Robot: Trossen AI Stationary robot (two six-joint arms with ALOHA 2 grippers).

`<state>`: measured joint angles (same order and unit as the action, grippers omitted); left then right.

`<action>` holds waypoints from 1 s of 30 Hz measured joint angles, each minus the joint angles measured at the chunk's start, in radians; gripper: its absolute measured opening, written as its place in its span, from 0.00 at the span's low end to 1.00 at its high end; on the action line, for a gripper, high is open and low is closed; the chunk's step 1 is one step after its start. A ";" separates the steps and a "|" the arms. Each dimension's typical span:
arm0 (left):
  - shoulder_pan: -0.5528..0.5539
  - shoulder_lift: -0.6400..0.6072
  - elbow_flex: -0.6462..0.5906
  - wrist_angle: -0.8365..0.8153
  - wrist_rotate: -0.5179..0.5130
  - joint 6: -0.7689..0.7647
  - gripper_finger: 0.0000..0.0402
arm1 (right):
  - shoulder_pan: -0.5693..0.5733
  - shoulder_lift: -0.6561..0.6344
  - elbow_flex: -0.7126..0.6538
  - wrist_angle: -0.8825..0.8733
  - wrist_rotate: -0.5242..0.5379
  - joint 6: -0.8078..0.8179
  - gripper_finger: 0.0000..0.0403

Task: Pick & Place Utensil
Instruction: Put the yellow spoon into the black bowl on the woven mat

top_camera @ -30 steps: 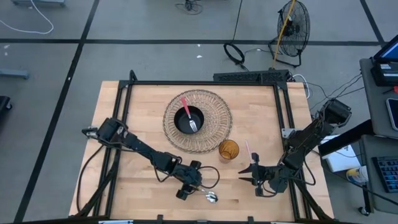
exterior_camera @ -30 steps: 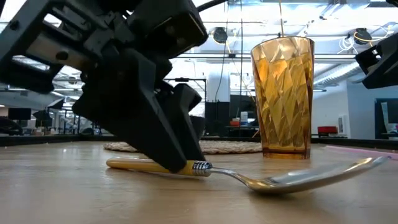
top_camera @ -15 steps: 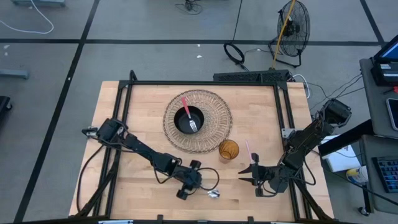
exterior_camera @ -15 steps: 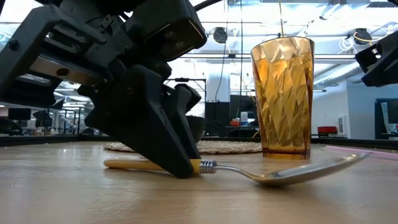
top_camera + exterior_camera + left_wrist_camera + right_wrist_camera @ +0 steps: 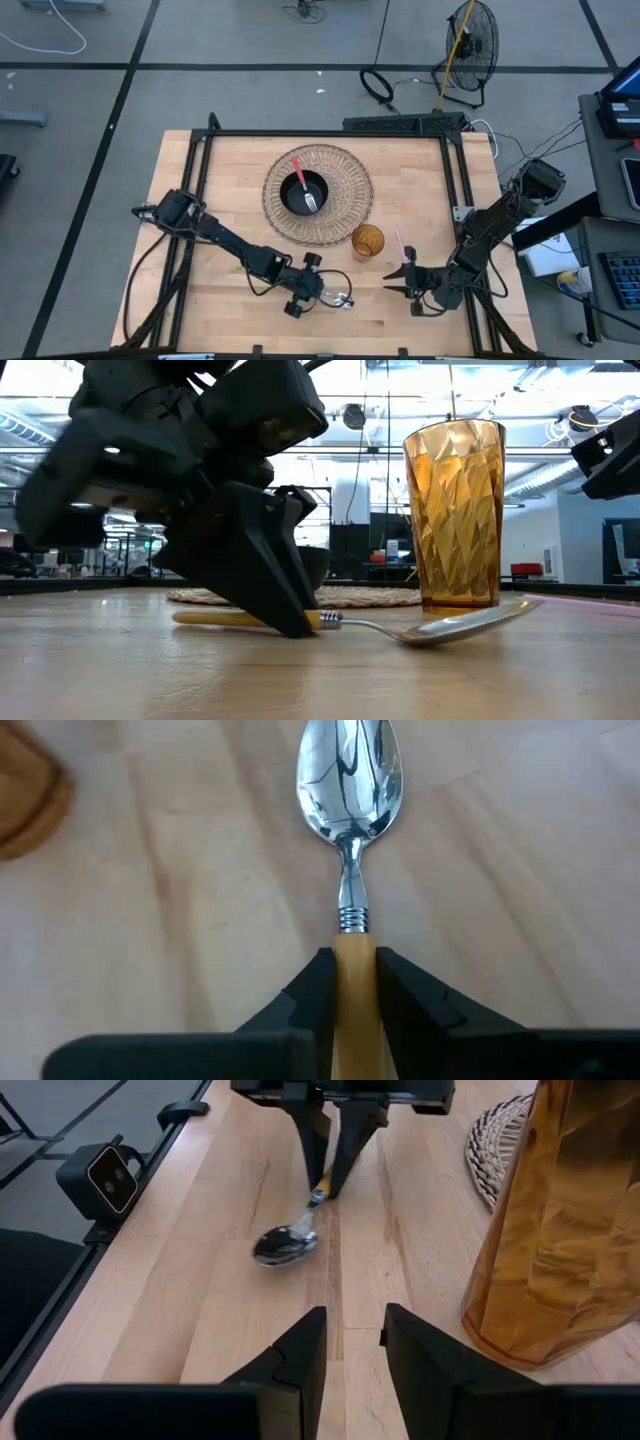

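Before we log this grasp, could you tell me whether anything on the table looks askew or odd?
Only the spoon: the left gripper pinches its yellow handle against the table, so its bowl tilts up off the wood.

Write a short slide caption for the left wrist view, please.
Left gripper closed on the yellow handle of a spoon lying on the wooden table.

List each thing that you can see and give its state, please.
spoon: handle gripped, bowl tipped up off the table
left gripper: shut on the spoon
right gripper: open, empty
amber glass: upright
fork: lying in the black bowl
woven placemat: flat under the black bowl
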<state>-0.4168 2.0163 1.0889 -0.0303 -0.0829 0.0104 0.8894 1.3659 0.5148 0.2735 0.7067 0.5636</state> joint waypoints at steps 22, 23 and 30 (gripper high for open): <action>-0.033 -0.066 -0.005 -0.122 -0.228 -0.001 0.10 | 0.000 0.000 0.000 0.014 0.000 0.000 0.24; -0.023 -0.068 -0.005 -0.120 -0.190 -0.011 0.11 | 0.000 0.000 0.000 0.015 0.000 0.000 0.24; 0.034 -0.067 -0.004 -0.104 -0.013 -0.080 0.36 | 0.000 0.000 0.000 0.014 0.000 0.000 0.23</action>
<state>-0.3829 1.9491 1.0847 -0.1340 -0.0955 -0.0698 0.8893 1.3659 0.5148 0.2878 0.7067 0.5635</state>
